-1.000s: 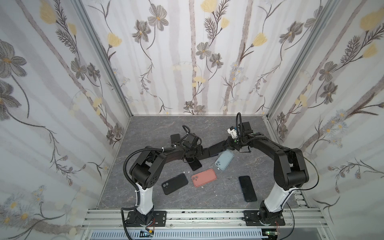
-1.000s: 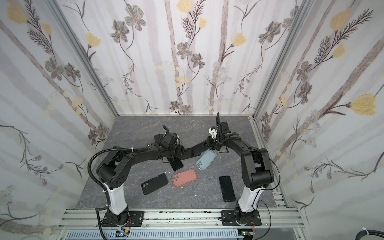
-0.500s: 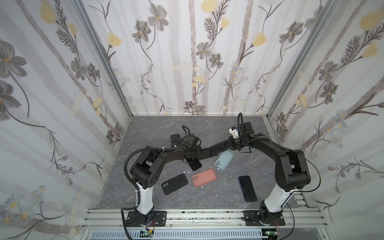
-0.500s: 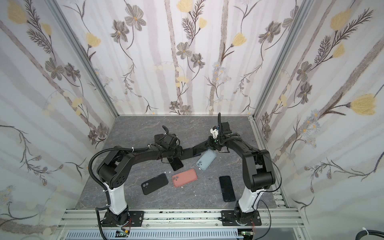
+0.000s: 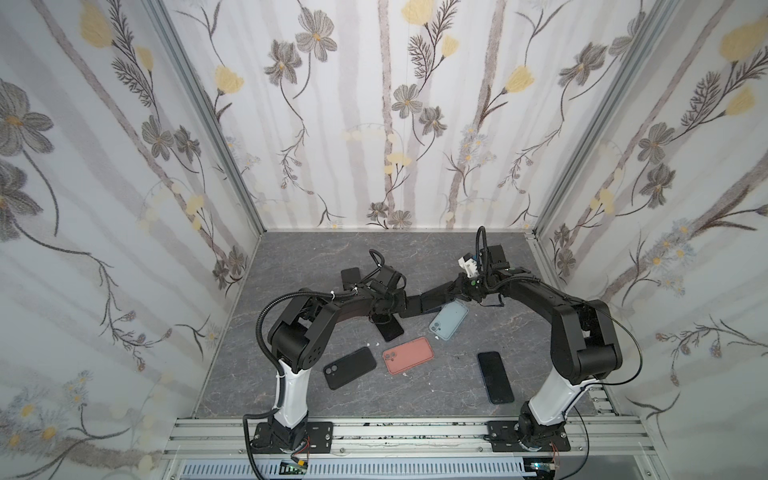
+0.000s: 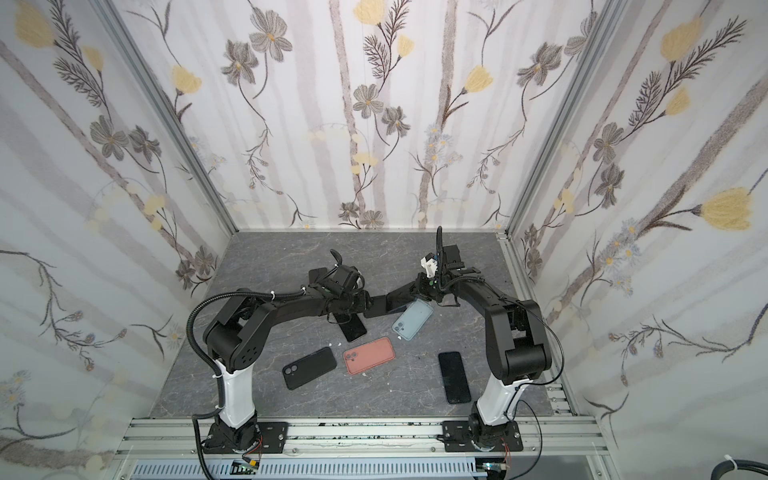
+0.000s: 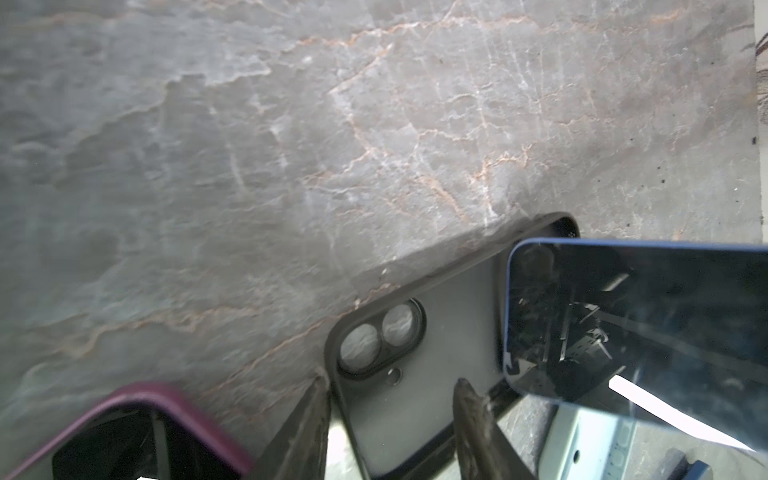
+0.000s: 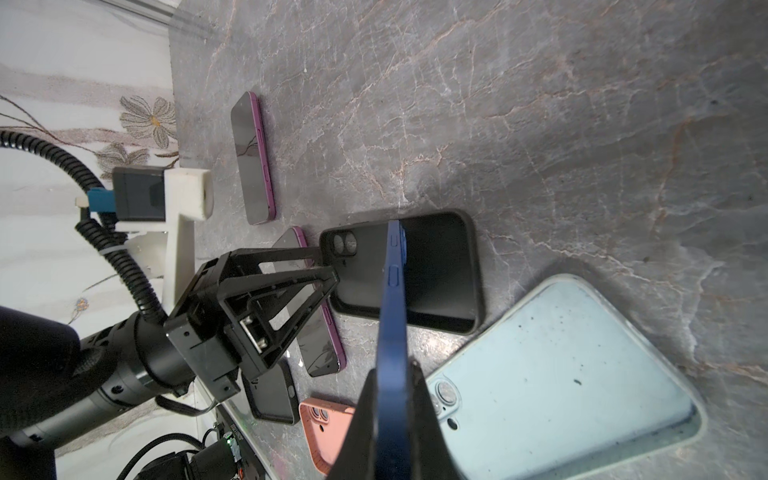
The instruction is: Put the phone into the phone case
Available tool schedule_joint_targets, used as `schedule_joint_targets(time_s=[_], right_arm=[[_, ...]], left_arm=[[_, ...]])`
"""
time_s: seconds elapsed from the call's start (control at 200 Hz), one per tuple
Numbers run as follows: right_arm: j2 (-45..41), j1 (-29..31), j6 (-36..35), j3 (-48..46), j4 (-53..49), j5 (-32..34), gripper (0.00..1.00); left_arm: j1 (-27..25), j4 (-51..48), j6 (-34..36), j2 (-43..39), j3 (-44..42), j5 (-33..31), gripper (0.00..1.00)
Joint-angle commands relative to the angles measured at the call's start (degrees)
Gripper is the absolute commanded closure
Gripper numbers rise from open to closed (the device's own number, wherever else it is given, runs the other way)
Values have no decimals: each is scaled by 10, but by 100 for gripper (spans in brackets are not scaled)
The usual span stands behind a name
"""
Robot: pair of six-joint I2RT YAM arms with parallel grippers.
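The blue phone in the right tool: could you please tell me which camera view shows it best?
The right wrist view: the blue phone runs edge-on from the right tool, poised over the black case. The left wrist view shows only one end of its screen; in both top views it is hard to make out.

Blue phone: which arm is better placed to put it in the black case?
Right arm: its jaws pinch the blue phone edge-on over the open black case; the jaws of the left arm sit at that case's camera end.
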Motion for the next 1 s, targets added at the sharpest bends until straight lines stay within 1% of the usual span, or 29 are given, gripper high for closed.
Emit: schedule_joint_targets(time_s=[0.0, 0.275, 0.46, 0.699, 0.994], right_arm=[[-3, 1, 3, -2, 30, -43, 100], [10, 1, 31, -23, 84, -92, 100], [27, 0, 42, -33, 113, -115, 100], [58, 1, 50, -42, 138, -130, 100], [95, 1, 53, -58, 165, -141, 100]], left_arm=[[0, 5, -8, 13, 21, 17, 53], [2, 17, -19, 25, 37, 28, 53], [3, 27, -26, 14, 20, 38, 53], [4, 47, -41, 15, 3, 63, 53], [5, 41, -29, 11, -3, 57, 52]])
